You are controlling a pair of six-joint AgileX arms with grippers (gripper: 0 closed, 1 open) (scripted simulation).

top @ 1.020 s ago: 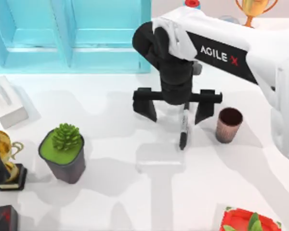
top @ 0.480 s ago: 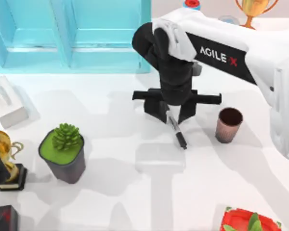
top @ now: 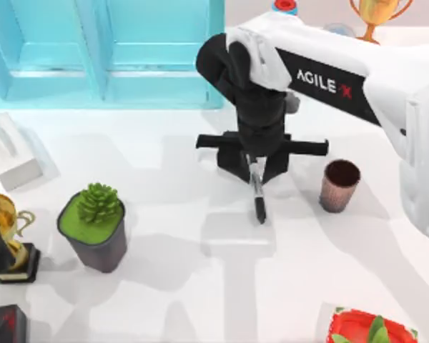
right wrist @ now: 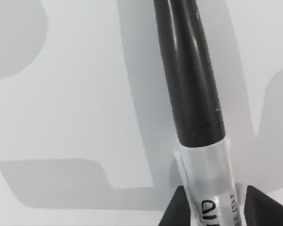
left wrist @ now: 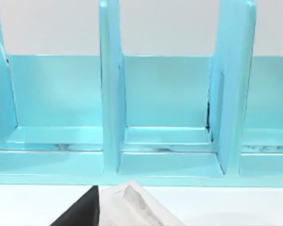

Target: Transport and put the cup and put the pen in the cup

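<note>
**Q:** While the right arm reaches over the table's middle, where is the pen, and what has hold of it?

**A:** The pen sits near the centre of the top view, a slim black marker with a pale label band. The right gripper is closed on its upper barrel, fingers pinching the label band, which the right wrist view confirms. The capped end points toward six o'clock. Whether that tip touches the table or hangs just above it cannot be told.

**Q:** And the cup?

**A:** It stands upright at three o'clock from the pen, near but apart: a small ribbed reddish-brown tumbler with its mouth open to the camera.

**Q:** How would the pen handle?

**A:** Likely light and stiff, with a smooth round barrel that could roll or swivel between flat fingers. A grip on the upper barrel, as here, seems sensible. The cup looks light too and could tip if knocked.

**Q:** What surrounds them?

**A:** A potted succulent sits at eight o'clock, a turquoise shelf unit at eleven, and a white tissue box at nine. The left arm is parked by the left edge, facing the shelf; its fingers' state cannot be told.
</note>
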